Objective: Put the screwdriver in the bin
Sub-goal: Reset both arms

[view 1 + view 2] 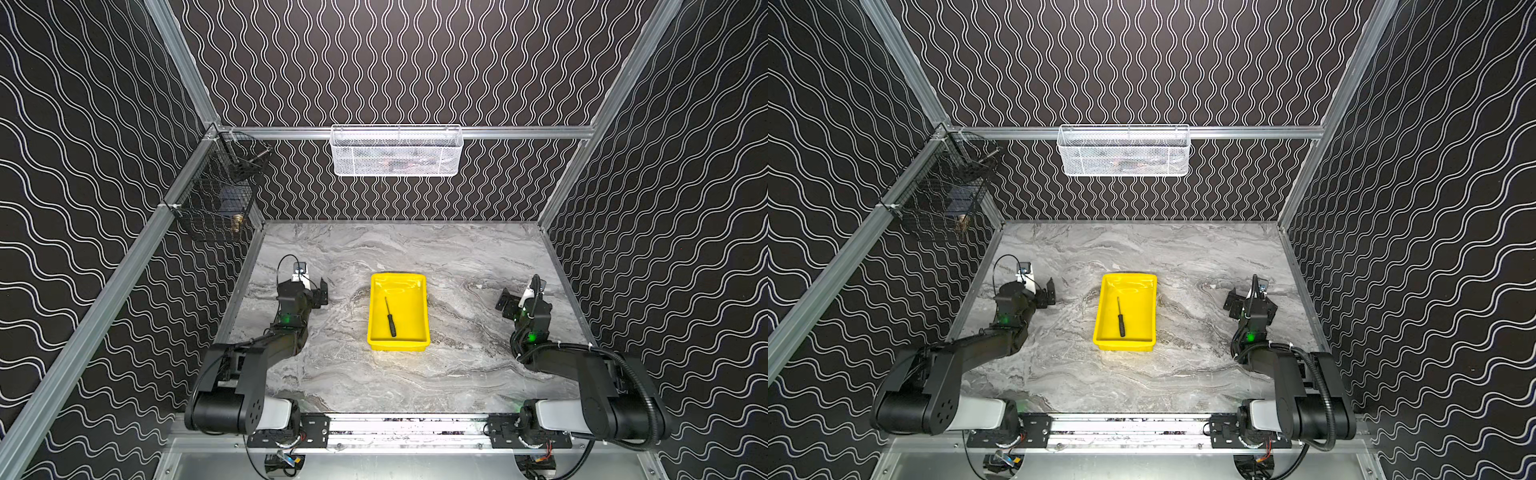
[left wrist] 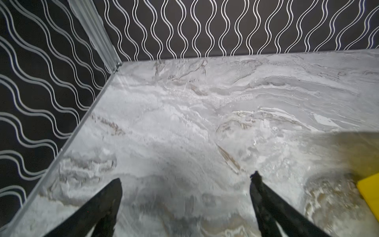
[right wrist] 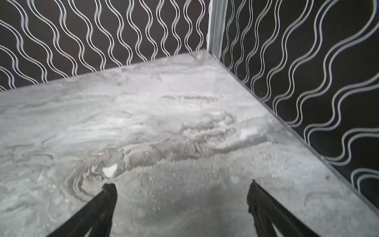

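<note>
At the middle of the marbled grey surface (image 1: 332, 374) sits the bin (image 1: 419, 286), a shallow bright yellow plastic tray, glossy, with rounded corners and a rolled rim, its long sides running from 6 to 12 o'clock. Inside it lies the screwdriver (image 1: 390, 318), slim and all black: a thicker ribbed handle toward 6 o'clock and a thin dark shaft pointing toward 12, leaning slightly to 11; both top views show it flat on the tray floor, left of centre (image 1: 1121, 318). At 9 o'clock from the bin the left claw (image 1: 322, 293) hangs over bare surface, and its wrist view shows the two black fingers (image 2: 266, 197) spread wide with nothing between them; only a yellow corner of the bin (image 2: 369, 188) cuts into that picture. At 3 o'clock the right claw (image 1: 505, 302) is likewise spread apart and holds nothing, its fingers (image 3: 102, 205) over veined stone. On the back rail at 12 o'clock hangs a white mesh basket (image 1: 397, 151); its contents are too blurred to make out. A black wire basket (image 1: 216, 195) at 10 o'clock holds a brass-coloured piece and dark shapes I cannot identify.
</note>
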`<state>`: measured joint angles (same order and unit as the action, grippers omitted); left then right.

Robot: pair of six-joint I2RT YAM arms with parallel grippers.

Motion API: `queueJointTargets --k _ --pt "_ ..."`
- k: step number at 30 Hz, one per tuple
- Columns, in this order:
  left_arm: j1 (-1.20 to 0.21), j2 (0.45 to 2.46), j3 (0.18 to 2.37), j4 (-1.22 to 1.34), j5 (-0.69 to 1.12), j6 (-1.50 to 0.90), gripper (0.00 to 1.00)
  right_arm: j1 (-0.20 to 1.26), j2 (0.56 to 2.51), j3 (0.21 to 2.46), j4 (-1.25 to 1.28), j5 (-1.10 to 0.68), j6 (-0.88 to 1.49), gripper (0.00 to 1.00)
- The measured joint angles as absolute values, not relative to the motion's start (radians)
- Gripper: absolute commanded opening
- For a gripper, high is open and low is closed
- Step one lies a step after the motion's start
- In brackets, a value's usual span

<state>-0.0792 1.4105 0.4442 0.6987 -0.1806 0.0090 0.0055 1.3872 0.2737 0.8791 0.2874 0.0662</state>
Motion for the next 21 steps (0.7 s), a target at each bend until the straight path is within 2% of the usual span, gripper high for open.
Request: queueJointTargets --k 5,10,17,21 --pt "-0.08 1.398 0.4 0.748 -0.178 0.03 0.99 -0.002 1.537 0.26 1.051 0.231 0.037 0.99" --pt "-0.078 1.458 0.329 0.81 -0.179 0.033 0.99 -0.038 1.543 0.27 1.109 0.189 0.037 0.99" --pt "-0.076 1.653 0.295 1.023 -0.172 0.05 0.99 -0.039 1.547 0.268 1.124 0.159 0.034 0.99" --pt "-0.078 1.658 0.359 1.031 -0.195 0.05 0.99 -0.039 1.546 0.268 1.127 0.152 0.033 0.99"
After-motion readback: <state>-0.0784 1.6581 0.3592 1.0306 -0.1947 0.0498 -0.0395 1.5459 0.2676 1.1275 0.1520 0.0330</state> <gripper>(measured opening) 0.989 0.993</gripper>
